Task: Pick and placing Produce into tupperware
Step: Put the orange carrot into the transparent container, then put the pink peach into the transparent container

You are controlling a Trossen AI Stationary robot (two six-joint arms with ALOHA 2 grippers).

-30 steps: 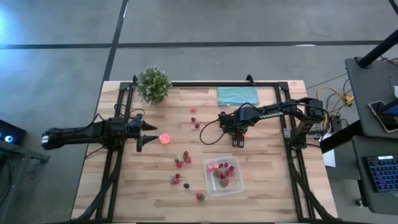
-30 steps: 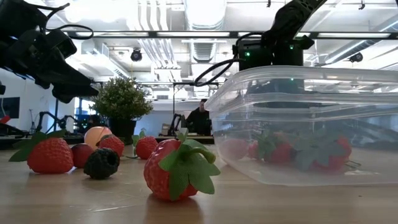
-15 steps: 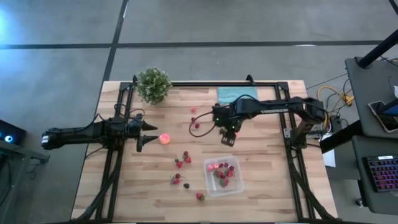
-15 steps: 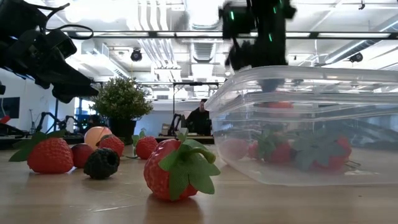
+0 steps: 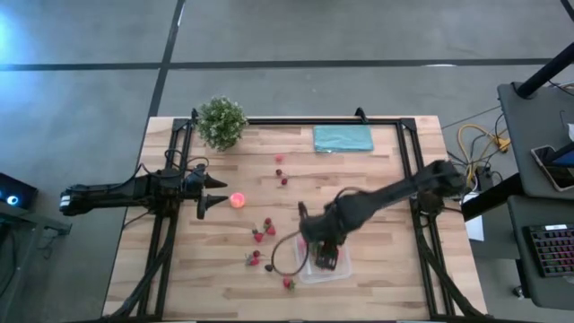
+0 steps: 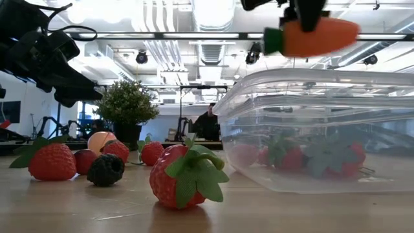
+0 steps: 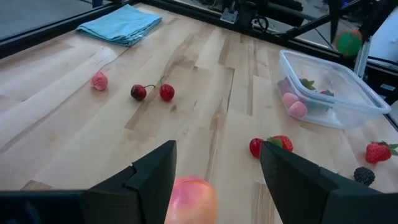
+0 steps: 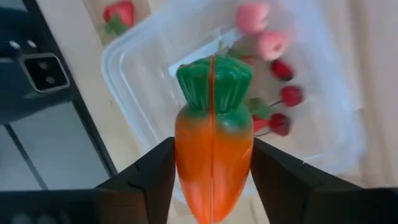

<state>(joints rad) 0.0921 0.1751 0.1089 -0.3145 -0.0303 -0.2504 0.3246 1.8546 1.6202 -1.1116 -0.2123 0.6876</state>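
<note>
Wooden planks make up the table, with grey floor around it and a bright ceiling showing in the low view. I am holding my right pincer over the tub, its fingers clamped on the carrot, which is pointing green end to one side. In the low view the carrot is lying level above the rim of the tub, clear of it. From above, that pincer is sitting at about five o'clock from the table's middle, covering much of the tub. Strawberries and two pink pieces are already lying inside.

My left pincer is waiting at nine o'clock, fingers apart, with the pink-orange ball beyond them on the table; from above the ball is sitting just off the fingertips of that pincer. Loose strawberries are lying toward six o'clock, one strawberry and a blackberry nearest the low camera. Two cherries are resting toward twelve, a teal cloth at one o'clock, and a plant at eleven.
</note>
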